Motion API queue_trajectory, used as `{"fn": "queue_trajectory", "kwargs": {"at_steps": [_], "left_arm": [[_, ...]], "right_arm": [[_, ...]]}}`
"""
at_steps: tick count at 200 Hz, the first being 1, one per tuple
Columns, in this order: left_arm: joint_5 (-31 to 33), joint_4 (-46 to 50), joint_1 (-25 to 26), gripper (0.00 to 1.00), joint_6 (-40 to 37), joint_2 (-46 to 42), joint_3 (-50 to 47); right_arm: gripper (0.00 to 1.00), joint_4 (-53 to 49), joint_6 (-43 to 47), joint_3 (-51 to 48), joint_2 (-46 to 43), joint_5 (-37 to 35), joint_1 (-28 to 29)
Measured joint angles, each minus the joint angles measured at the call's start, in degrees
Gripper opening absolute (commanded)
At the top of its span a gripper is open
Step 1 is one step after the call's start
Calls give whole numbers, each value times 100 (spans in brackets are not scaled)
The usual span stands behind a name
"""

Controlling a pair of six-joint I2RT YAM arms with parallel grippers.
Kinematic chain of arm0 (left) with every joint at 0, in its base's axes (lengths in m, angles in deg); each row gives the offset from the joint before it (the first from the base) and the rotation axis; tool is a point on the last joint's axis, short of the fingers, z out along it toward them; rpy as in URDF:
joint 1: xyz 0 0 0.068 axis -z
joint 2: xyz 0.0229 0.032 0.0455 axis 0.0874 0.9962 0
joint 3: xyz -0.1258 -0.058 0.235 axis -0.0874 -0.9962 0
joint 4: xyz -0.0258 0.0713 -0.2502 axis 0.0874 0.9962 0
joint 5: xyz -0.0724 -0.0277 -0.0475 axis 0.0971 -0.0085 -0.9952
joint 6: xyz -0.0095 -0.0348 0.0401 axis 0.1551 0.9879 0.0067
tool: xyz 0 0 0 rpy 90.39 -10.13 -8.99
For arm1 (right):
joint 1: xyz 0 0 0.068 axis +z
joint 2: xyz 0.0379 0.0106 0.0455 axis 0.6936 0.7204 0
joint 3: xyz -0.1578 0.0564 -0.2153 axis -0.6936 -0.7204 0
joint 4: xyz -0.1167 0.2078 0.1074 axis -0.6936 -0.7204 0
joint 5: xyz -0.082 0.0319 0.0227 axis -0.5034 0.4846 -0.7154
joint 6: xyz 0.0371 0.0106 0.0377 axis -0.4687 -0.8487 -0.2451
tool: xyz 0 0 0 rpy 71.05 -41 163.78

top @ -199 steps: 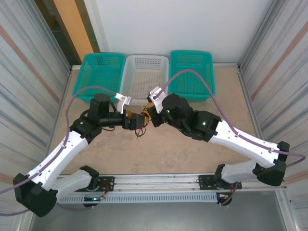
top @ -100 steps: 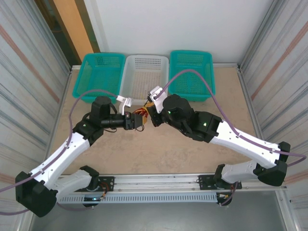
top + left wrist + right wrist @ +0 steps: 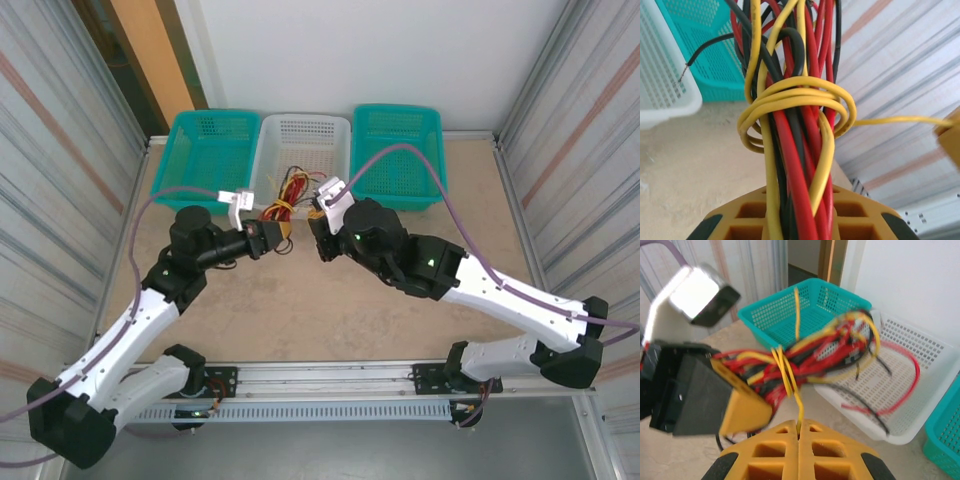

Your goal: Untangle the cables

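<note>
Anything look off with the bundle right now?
Yes: a yellow wire is coiled several times around the red and black cables just above the left gripper, binding them. One black wire pokes out sideways, tip bare.

Smooth, glossy plastic in red, black and yellow is seen sheathing the cables (image 3: pixel 795 150). Matt orange-yellow plastic, moulded in a waffle grid, is seen on the left tool (image 3: pixel 796 220) and the right tool (image 3: pixel 799 440). The teal baskets (image 3: pixel 215 114) and the white basket (image 3: pixel 305 135) are formed of perforated plastic. The table (image 3: pixel 330 310) is surfaced in matt, mottled beige; the sides are hung with striped, pleated fabric.
</note>
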Motion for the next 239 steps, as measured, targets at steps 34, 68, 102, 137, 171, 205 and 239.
{"fn": "queue_trajectory", "kwargs": {"at_steps": [34, 68, 102, 137, 171, 205, 239], "left_arm": [[-214, -1139, -247, 0, 575, -146, -437], [-282, -2531, -245, 0, 1176, -157, -903], [-339, -3762, -219, 0, 1598, -144, -1067], [-411, -4245, 173, 0, 1613, -70, -1054], [-431, -4275, 649, 0, 1401, 33, -866], [-476, -4336, 916, 0, 1224, 179, -682], [-693, -4341, 1126, 0, 1075, 378, -470]], "right_arm": [[0, 223, -260, -437, -264, -17, 22], [0, 472, -739, -911, -660, 42, -74], [0, 935, -1423, -1480, -1038, 518, -588], [0, 1526, -2247, -2065, -1425, 1484, -1381], [0, 2192, -3001, -2527, -1471, 2553, -2208], [0, 3034, -3657, -2813, -1123, 3399, -2667], [0, 4122, -4304, -3165, -706, 4234, -3014]]}}
